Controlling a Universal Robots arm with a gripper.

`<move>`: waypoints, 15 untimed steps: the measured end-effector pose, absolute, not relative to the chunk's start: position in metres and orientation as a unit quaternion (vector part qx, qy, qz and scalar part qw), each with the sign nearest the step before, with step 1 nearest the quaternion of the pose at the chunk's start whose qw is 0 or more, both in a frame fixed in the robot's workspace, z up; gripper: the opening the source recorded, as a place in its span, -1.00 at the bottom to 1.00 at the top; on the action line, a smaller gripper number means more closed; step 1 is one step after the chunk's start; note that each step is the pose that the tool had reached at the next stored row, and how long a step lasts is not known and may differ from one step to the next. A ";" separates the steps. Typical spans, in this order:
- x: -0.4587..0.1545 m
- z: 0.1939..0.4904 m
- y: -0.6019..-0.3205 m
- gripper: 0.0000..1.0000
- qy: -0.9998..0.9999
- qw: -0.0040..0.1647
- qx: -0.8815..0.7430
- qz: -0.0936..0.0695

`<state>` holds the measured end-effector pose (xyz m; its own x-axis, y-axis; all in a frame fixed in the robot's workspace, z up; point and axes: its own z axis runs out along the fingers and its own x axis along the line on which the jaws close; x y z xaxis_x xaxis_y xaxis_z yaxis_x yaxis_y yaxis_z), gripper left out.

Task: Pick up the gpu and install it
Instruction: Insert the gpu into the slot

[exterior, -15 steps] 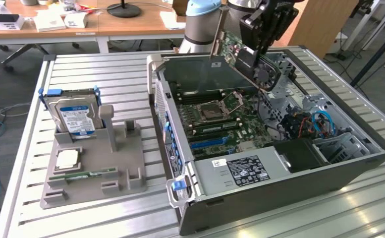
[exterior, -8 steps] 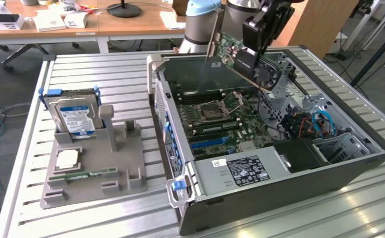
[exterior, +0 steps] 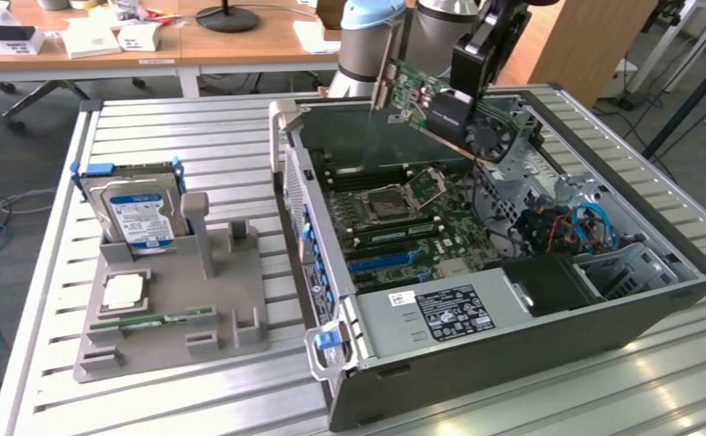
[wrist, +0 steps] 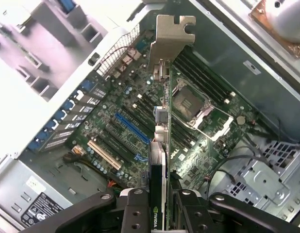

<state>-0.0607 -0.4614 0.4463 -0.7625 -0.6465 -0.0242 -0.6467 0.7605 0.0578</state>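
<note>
In the exterior view my gripper point(exterior: 464, 91) is clamped on the top edge of the gpu point(exterior: 432, 113). The jaws are partly closed, with the card pinched between them. The card hangs tilted in the air over the far end of the open computer case point(exterior: 643, 300), clear of the motherboard point(exterior: 413, 218), with its silver bracket point(exterior: 383, 86) toward the exterior view's left. The case lies on its side on the slatted table point(exterior: 183, 127). Near the table's left edge a grey fixture point(exterior: 225, 300) carries the hard drive point(exterior: 134, 213).

In the wrist view my fingers point(wrist: 135, 211) press on both faces of the gpu point(wrist: 159, 165), which I see edge-on. Its bracket point(wrist: 172, 36) is at the end away from me. Below it lies the motherboard point(wrist: 116, 107), with the blue slot point(wrist: 133, 128) just beside the card's line and the processor socket point(wrist: 193, 104) on the other side.
</note>
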 end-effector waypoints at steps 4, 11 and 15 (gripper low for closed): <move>-0.061 0.446 -0.461 -0.47 0.925 0.000 -0.378 0.031; -0.061 0.445 -0.461 -0.47 0.899 -0.002 -0.436 0.031; -0.061 0.445 -0.461 -0.47 0.883 -0.003 -0.469 0.031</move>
